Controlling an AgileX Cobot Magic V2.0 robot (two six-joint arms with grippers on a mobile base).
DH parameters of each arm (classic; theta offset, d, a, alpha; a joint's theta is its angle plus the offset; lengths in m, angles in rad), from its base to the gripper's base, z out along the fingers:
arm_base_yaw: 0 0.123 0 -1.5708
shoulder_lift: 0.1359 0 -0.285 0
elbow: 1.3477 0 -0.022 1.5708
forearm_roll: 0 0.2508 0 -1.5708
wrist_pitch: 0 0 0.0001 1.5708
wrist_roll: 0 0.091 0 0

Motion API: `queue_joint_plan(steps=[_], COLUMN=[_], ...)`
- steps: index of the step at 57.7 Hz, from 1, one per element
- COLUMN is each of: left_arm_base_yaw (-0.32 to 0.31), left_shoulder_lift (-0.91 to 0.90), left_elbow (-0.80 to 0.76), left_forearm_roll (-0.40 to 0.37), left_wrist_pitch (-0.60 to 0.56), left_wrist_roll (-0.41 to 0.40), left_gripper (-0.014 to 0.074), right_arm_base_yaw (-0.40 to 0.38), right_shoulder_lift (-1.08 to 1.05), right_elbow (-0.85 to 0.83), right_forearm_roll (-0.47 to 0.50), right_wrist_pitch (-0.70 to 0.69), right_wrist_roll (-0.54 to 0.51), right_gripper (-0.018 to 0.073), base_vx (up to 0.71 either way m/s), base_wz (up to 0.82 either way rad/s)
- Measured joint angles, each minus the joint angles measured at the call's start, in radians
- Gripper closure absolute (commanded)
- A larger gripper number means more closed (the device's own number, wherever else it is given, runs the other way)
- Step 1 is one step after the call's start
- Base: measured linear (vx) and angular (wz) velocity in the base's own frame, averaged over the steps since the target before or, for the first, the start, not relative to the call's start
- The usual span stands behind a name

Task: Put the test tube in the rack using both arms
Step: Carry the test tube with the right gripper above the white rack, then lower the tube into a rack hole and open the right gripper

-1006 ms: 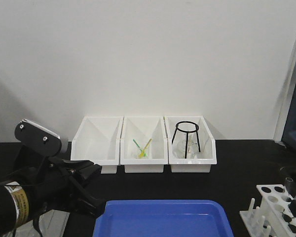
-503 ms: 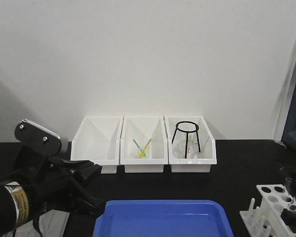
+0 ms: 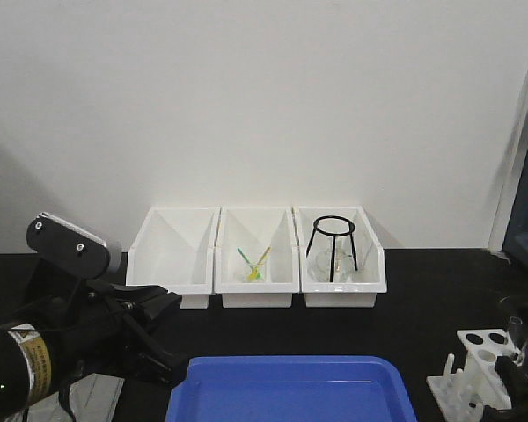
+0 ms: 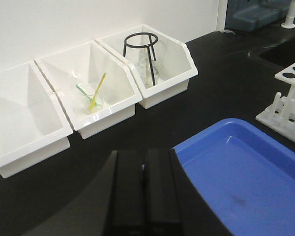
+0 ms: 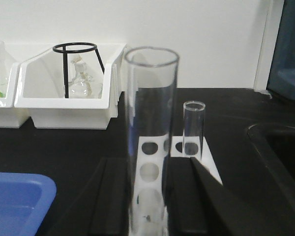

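Observation:
The test tube (image 5: pixel 150 128), long, clear and upright, stands between my right gripper's (image 5: pixel 150 196) black fingers, which press it from both sides. Its lower end is over the holes of the white rack (image 5: pixel 157 146). A second, shorter-looking tube (image 5: pixel 193 129) stands in the rack behind it. In the front view the rack (image 3: pixel 477 352) is at the lower right, with my right gripper (image 3: pixel 521 378) dark over its near part and tube rims above. My left gripper (image 4: pixel 145 160) is shut with nothing in it, beside the blue tray.
A blue tray (image 3: pixel 290 387) lies at the front centre. Three white open-front bins (image 3: pixel 172 255) line the wall: the middle one holds a beaker with yellow and green sticks (image 3: pixel 253 264), the right one a black ring stand (image 3: pixel 333 246) and a flask. A dark recess (image 5: pixel 280 157) lies right of the rack.
My right gripper has come in lower and leftward over the rack with the tube, covering more of the rack's front holes. The left arm has stayed still.

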Motion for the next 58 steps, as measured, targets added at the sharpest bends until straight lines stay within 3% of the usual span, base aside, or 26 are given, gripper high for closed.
queue_joint_plan(steps=[28, 40, 58], left_arm_base_yaw=[0.0, 0.0, 0.0], left_shoulder_lift=[0.0, 0.0, 0.0], left_elbow=[0.0, 0.0, 0.0], left_forearm_roll=[0.0, 0.0, 0.0], left_wrist_pitch=[-0.001, -0.001, -0.001], left_wrist_roll=[0.0, 0.0, 0.0], left_gripper=[0.0603, 0.0603, 0.0603], right_arm_base_yaw=[0.0, 0.0, 0.0], right_shoulder_lift=[0.065, 0.069, 0.065], right_elbow=[-0.004, -0.007, -0.007], right_forearm_roll=[0.0, 0.003, -0.001], right_wrist_pitch=[-0.04, -0.041, -0.042], right_wrist_roll=[0.0, 0.0, 0.001], right_gripper=[0.0529, 0.0395, 0.0125], base_vx=[0.0, 0.0, 0.0], base_wz=[0.0, 0.0, 0.0])
